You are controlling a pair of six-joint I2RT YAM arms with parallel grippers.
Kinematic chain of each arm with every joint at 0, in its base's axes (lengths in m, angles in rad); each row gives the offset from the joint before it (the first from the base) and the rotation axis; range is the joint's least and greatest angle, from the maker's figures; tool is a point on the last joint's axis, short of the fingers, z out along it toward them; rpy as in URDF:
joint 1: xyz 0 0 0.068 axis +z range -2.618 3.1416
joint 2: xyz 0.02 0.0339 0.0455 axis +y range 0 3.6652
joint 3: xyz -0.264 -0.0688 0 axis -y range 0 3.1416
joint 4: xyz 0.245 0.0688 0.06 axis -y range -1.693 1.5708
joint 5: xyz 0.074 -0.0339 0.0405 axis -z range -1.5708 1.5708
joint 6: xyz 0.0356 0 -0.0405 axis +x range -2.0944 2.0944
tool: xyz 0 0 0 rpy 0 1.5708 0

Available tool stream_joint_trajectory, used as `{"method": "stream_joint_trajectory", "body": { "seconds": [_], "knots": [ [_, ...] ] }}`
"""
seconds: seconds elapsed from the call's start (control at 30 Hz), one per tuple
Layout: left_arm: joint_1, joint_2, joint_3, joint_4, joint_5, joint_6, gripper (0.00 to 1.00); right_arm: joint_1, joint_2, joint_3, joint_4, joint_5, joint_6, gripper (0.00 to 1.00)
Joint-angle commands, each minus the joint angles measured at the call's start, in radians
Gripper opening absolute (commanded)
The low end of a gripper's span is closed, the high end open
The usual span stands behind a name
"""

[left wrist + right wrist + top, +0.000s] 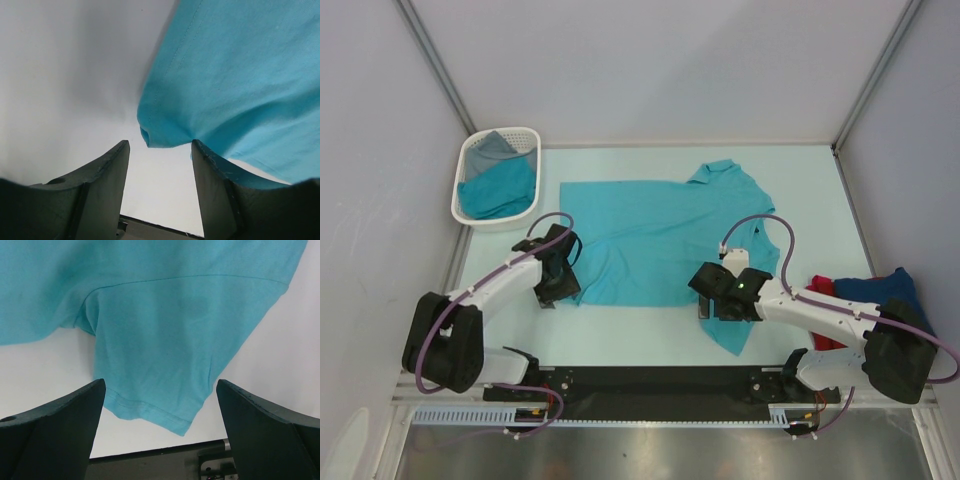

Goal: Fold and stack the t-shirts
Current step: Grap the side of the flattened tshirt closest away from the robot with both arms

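Observation:
A teal t-shirt (655, 235) lies spread flat on the table, collar to the far right. My left gripper (560, 283) hovers at its near left corner. In the left wrist view that gripper (160, 151) is open, and the shirt's folded corner (155, 132) sits just beyond the fingertips with nothing between them. My right gripper (725, 300) is over the near sleeve. Seen from the right wrist, this gripper (161, 386) is wide open, straddling the sleeve hem (150, 412) without holding it.
A white slotted basket (460, 190) at the far left holds another teal shirt (502, 190) and a grey one (495, 146). A red shirt (825, 290) and a navy shirt (870, 287) lie bunched at the right edge. Grey walls enclose the table.

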Motion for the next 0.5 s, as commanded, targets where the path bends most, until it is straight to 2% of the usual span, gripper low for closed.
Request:
{"method": "stream_joint_trajectory", "body": {
  "seconds": [0.0,0.47],
  "knots": [
    [0.008,-0.002,0.032,-0.008,-0.002,0.01,0.59,-0.014,-0.005,-0.007,0.023,0.001,-0.023,1.0],
    [0.005,-0.125,0.07,-0.105,-0.032,0.002,0.67,-0.049,0.032,-0.007,0.078,-0.03,-0.067,1.0]
  ]
}}
